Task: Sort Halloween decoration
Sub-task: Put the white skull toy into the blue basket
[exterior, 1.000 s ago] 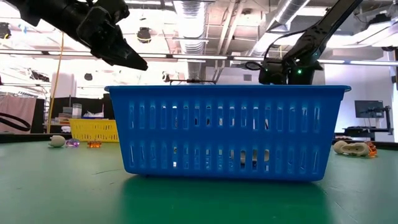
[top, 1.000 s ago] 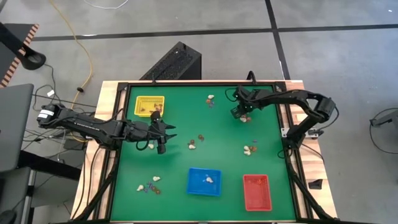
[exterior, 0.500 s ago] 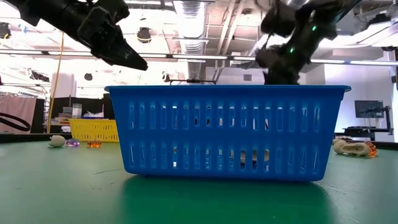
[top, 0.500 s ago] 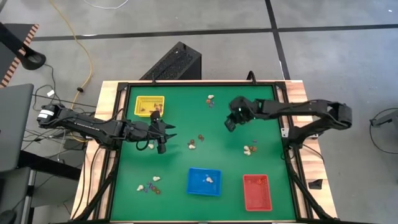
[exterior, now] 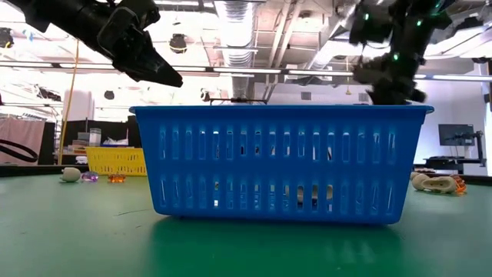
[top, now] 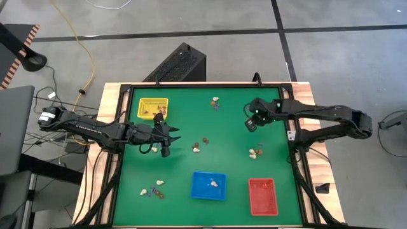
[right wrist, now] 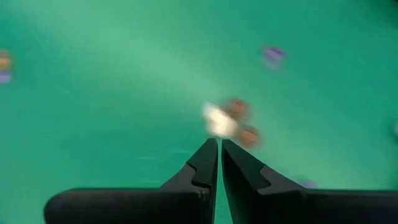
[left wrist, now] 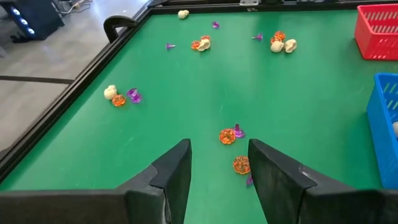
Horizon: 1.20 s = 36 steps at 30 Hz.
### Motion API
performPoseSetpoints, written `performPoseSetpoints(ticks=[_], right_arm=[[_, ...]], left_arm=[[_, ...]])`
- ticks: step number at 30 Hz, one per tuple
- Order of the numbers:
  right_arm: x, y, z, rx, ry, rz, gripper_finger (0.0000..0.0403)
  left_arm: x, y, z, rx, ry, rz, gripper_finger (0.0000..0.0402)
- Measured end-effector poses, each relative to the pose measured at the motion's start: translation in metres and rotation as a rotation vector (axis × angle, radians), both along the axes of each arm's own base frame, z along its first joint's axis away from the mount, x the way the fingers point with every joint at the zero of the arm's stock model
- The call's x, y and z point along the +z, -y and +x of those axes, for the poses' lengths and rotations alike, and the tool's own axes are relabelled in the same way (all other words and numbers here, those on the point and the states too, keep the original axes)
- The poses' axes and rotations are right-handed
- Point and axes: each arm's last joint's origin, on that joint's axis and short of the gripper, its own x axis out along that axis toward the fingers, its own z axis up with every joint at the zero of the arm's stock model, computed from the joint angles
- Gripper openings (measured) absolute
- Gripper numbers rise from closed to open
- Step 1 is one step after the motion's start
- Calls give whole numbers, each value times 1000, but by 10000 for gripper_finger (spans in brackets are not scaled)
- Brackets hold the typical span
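Note:
The Halloween decoration lies scattered as tiny trinkets on the green mat: a group of three near the far edge (top: 215, 101), some mid-table (top: 200, 144), a cluster at the right (top: 255, 152), some near the front left (top: 153, 189). My left gripper (top: 174, 134) hovers open and empty left of centre, above the mat. Orange and purple trinkets (left wrist: 231, 134) lie ahead of its fingers. My right gripper (top: 250, 123) is shut in the air over the far right part of the mat. Whitish and orange trinkets (right wrist: 225, 121) show blurred below it. I see nothing between its fingertips (right wrist: 219, 142).
A yellow tray (top: 152, 108) stands at the far left. A blue tray (top: 208, 186) and a red tray (top: 262, 196) stand near the front edge, each with trinkets inside. The blue tray (exterior: 280, 161) fills the low view. A black frame (top: 191, 85) borders the mat.
My right gripper has risen from the mat at the far right. It swung toward the table's left, then back toward the right edge, and is still moving fast. My left arm has kept still.

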Motion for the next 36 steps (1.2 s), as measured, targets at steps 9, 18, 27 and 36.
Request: performPoseSetpoints(ticks=[9, 18, 27, 36], right_arm=[[-29, 76, -35, -279, -228, 81, 79], [-37, 114, -42, -322, -299, 163, 158], [-44, 142, -33, -347, -426, 269, 224], [-49, 163, -16, -283, -690, 303, 224]], left_arm=[[3, 0, 1, -3, 34, -5, 149], [3, 0, 1, -8, 29, 12, 149], [3, 0, 1, -13, 30, 9, 149], [3, 0, 1, -14, 30, 7, 149]])
